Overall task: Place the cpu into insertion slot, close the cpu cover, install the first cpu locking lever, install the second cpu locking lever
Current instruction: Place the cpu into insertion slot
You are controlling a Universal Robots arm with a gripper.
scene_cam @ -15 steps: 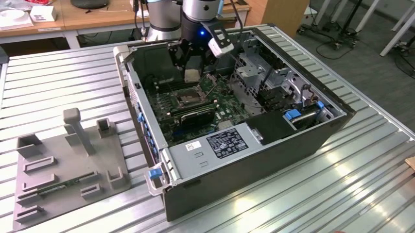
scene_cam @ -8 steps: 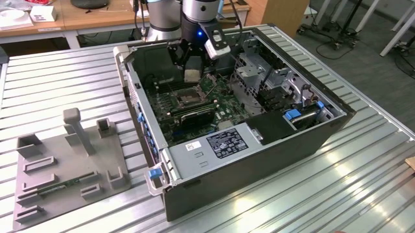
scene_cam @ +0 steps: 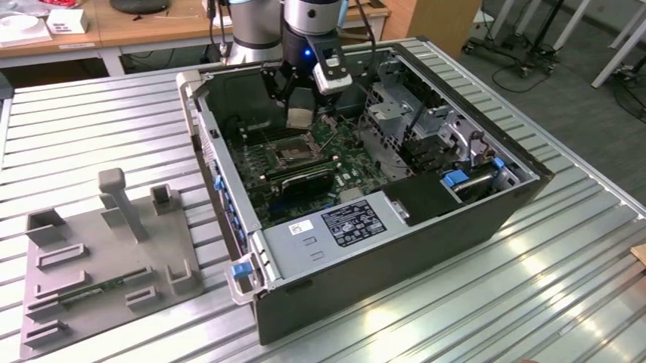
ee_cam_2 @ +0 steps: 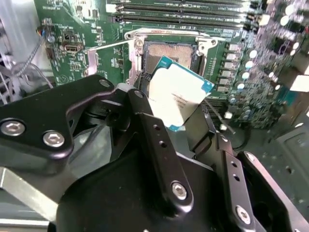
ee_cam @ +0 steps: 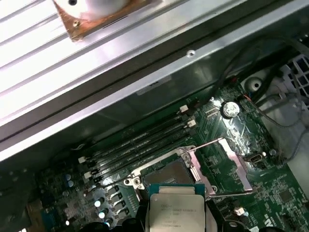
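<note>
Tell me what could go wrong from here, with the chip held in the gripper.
1. The cpu sits at an angle in the gripper near the insertion slot. Lowered askew, it could seat crooked and harm the contacts.
2. The cpu cover stands open beside the slot, so the gripper might catch it on the way down.

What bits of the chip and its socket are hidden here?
Second wrist view: the gripper hides the gripped end of the cpu.
Second wrist view: the cpu covers part of the insertion slot.
First wrist view: the picture's edge cuts off the cpu.
Exterior view: the insertion slot's inside is too small to make out.
</note>
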